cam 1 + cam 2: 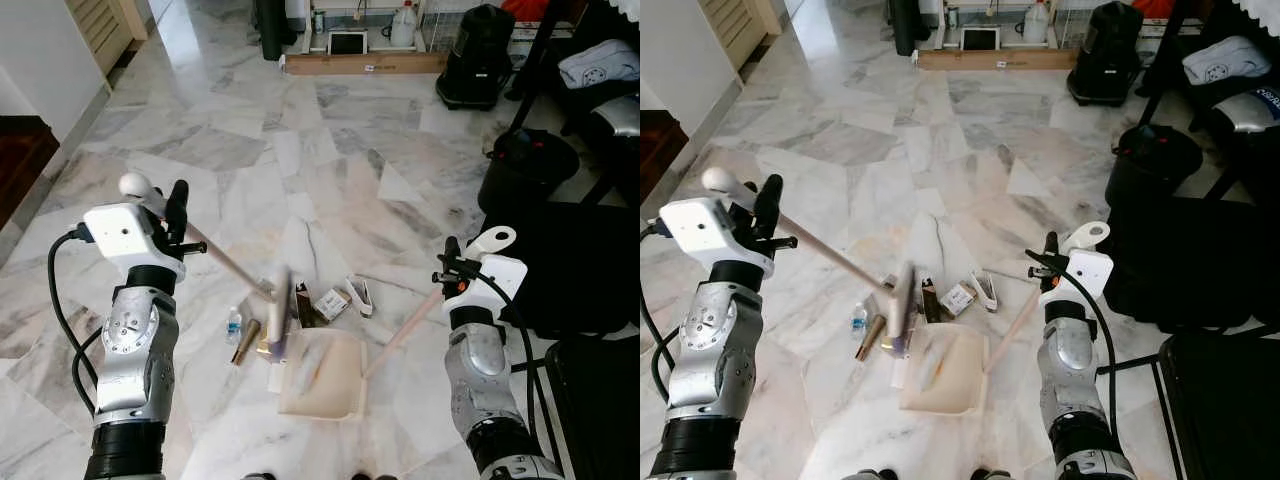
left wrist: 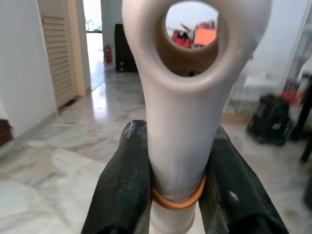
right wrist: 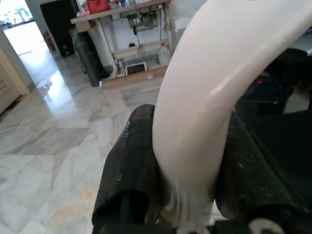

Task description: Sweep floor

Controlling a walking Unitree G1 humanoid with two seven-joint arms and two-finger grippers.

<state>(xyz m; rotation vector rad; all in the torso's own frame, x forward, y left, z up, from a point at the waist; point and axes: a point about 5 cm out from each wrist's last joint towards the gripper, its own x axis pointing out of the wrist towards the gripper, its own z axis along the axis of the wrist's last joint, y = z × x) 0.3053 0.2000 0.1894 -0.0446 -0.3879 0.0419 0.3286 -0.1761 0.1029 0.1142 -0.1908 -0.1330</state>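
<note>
A: On the marble floor [image 1: 330, 150], from the left, what's where?

B: The left hand [image 1: 176, 212] is clamped on the pale top end of the broom handle [image 1: 225, 262]; the wrist view shows both black fingers [image 2: 122, 185] pressed against it just above an orange band. The stick slants down to the broom head [image 1: 279, 315], which is blurred.

A: And the rubbish?

B: Just beside the head lie a small plastic bottle [image 1: 233, 325] and a brown tube-like piece [image 1: 246, 342]. A little further right sit a small carton [image 1: 331, 303] and a white wrapper-like scrap [image 1: 359, 296], near the pan's far edge.

A: The pan itself?

B: The beige dustpan [image 1: 325, 375] rests flat on the floor, its mouth towards the litter. Its long handle [image 1: 405, 333] rises to the right hand [image 1: 452, 262], whose fingers are closed around the white grip.

A: How far along?

B: I'd say partway: the litter is gathered near the pan, but most of it still lies outside. Whether anything is already in the pan, I can't tell.
</note>
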